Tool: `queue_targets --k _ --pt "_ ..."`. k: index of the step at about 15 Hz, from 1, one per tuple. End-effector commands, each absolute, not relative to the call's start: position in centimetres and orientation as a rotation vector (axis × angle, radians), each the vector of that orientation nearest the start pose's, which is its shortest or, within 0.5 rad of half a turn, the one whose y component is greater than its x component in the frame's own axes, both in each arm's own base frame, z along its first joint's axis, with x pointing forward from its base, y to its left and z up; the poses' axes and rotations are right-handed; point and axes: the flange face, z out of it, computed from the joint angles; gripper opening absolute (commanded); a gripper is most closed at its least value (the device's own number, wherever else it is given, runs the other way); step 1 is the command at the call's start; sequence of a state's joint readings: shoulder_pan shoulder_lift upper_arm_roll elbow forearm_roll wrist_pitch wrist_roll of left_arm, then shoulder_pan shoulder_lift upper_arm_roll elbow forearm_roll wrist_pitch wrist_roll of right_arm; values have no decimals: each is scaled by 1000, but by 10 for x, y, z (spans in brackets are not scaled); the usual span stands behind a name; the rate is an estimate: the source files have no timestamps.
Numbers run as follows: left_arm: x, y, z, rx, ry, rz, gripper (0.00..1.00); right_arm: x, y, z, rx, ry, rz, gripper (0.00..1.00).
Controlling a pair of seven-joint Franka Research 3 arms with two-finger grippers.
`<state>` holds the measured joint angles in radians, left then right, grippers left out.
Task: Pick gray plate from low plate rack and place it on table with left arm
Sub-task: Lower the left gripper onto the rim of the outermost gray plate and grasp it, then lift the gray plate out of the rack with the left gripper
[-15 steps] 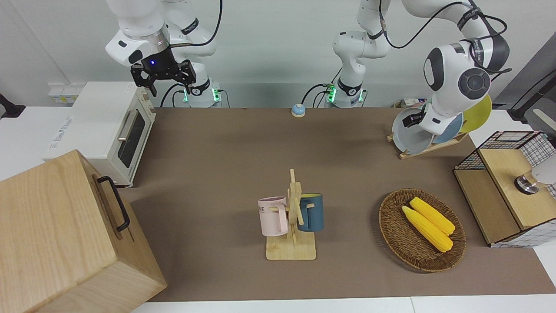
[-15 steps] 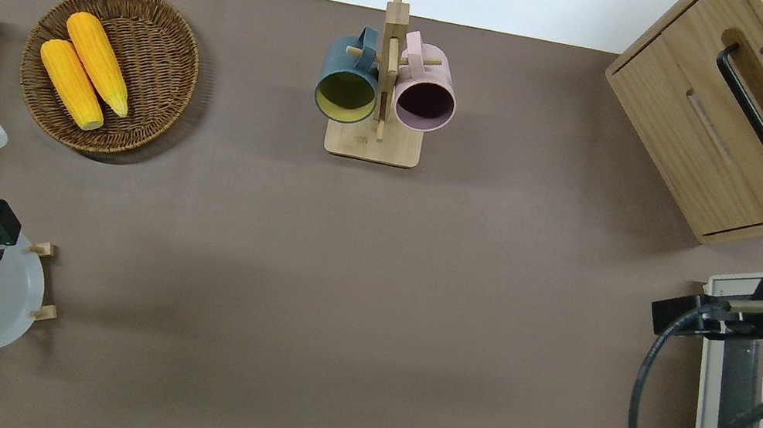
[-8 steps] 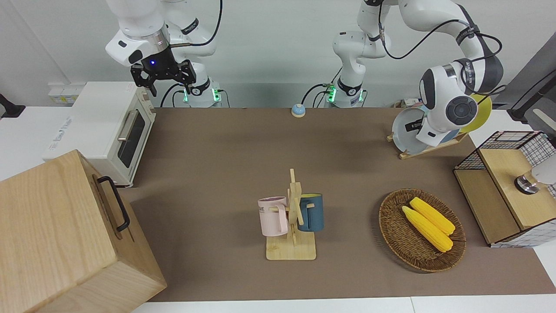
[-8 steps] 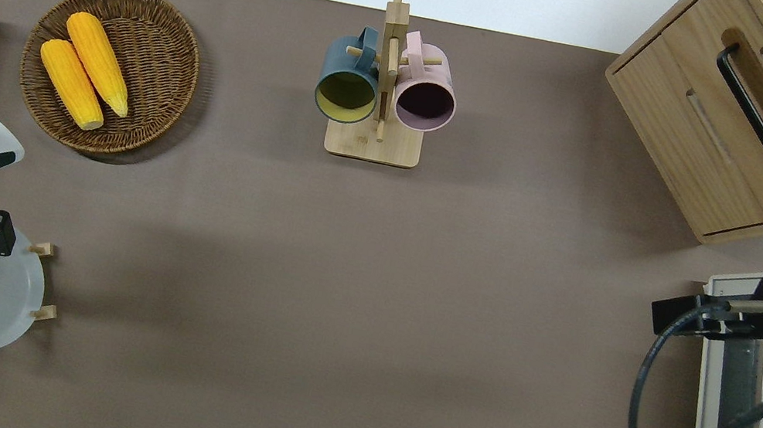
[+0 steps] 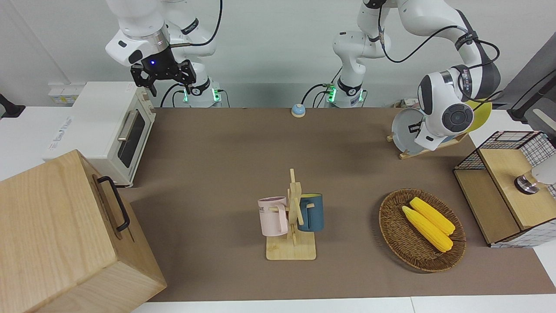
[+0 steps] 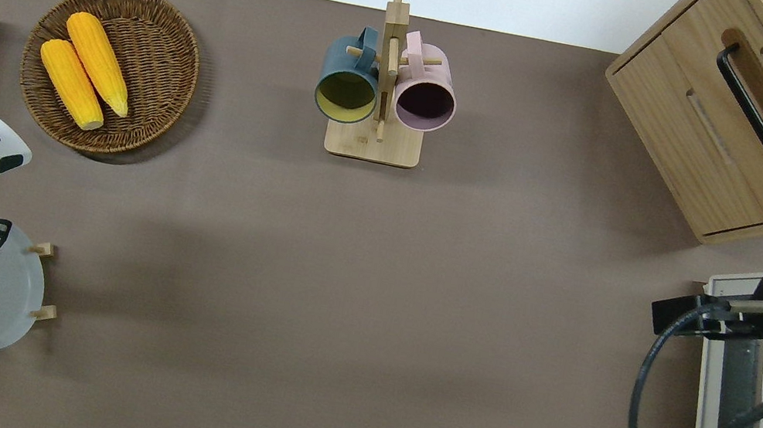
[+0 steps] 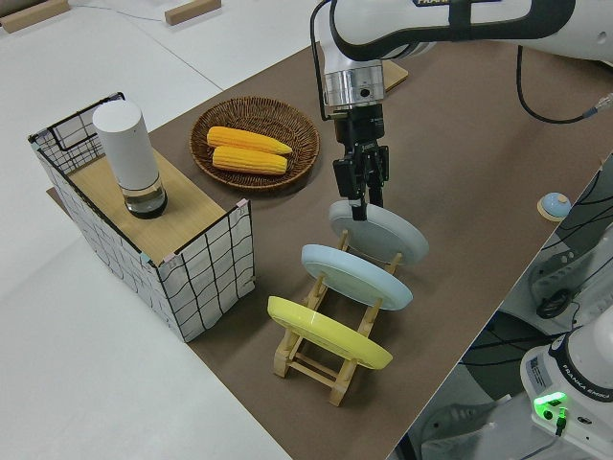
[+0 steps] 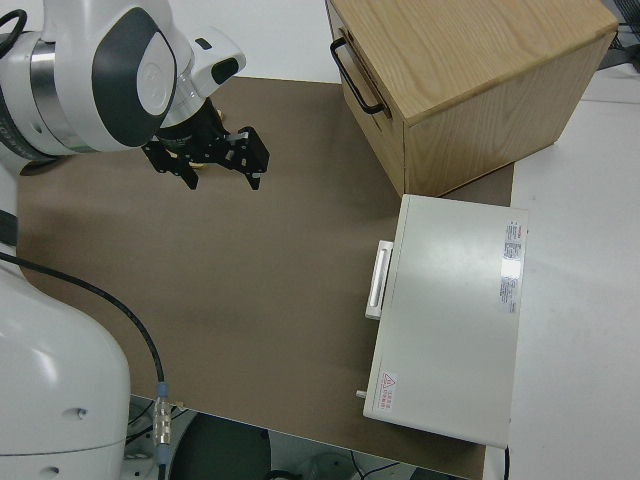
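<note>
Round pale blue-gray plate [image 7: 383, 233] leans tilted in end slot of low light-wood slatted rack [image 7: 330, 359], at left arm's end of brown-matted white table [image 6: 369, 282].

Only two bits of lettering can be read: "FRANKA" on the base of a robot arm [image 7: 580, 382], and the letters "ME" on the pink mug [image 5: 273, 216].

Two corn cobs [image 6: 85, 70] lie in the wicker basket [image 6: 168, 43].
</note>
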<state>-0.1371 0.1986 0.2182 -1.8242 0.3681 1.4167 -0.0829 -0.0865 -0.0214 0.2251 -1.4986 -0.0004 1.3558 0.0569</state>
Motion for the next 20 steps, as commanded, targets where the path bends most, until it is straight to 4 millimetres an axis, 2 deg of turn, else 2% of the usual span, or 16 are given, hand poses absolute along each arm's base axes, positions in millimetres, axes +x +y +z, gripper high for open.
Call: queue_targets --k 1,3,6,8,11,16,20 --pt "534 83 406 -2585 -152 814 309 517 71 656 -3148 -123 198 987" --pt "534 83 406 -2585 -152 814 251 517 70 656 -3148 -121 198 990" --pt "535 83 411 -2590 -144 808 248 517 70 656 -3148 -121 198 990" --pt "540 80 428 -2597 -154 779 138 517 71 656 -3148 -123 198 990" --pt "543 79 448 -2594 -172 778 29 517 71 656 -3148 -123 198 987" --pt "544 77 467 -2593 -187 777 0 517 70 656 -3148 -121 198 990" --pt "547 61 489 -2613 -167 771 0 517 70 656 -3148 -121 198 990"
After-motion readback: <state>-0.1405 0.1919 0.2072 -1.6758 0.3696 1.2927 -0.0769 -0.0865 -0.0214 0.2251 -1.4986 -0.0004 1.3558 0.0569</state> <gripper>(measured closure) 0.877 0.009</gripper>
